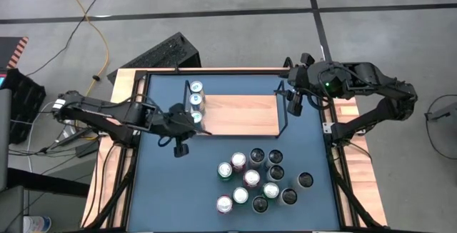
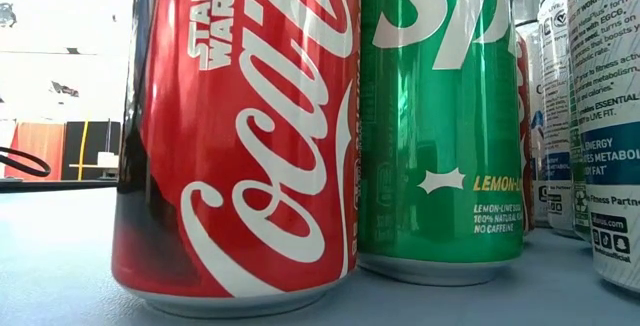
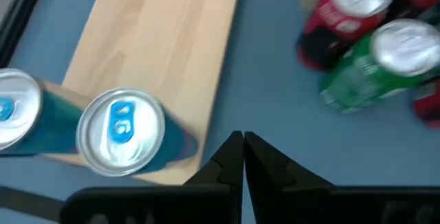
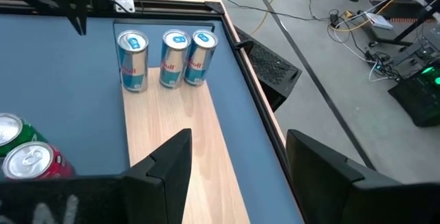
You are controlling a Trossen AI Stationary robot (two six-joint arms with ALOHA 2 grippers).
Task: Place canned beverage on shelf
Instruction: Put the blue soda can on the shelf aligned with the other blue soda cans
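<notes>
The shelf, a light-wood board with black wire rails, lies on the blue table's far half. Three blue-and-silver cans stand upright in a row on its left end. My left gripper hovers shut over the table just off the board's near left corner, beside the nearest of these cans, with nothing between its fingers. My right gripper hangs open above the shelf's right end, holding nothing.
Several more cans stand clustered on the near half of the table; a red cola can and a green one are closest to the low camera. A black wedge-shaped box lies beyond the far left corner.
</notes>
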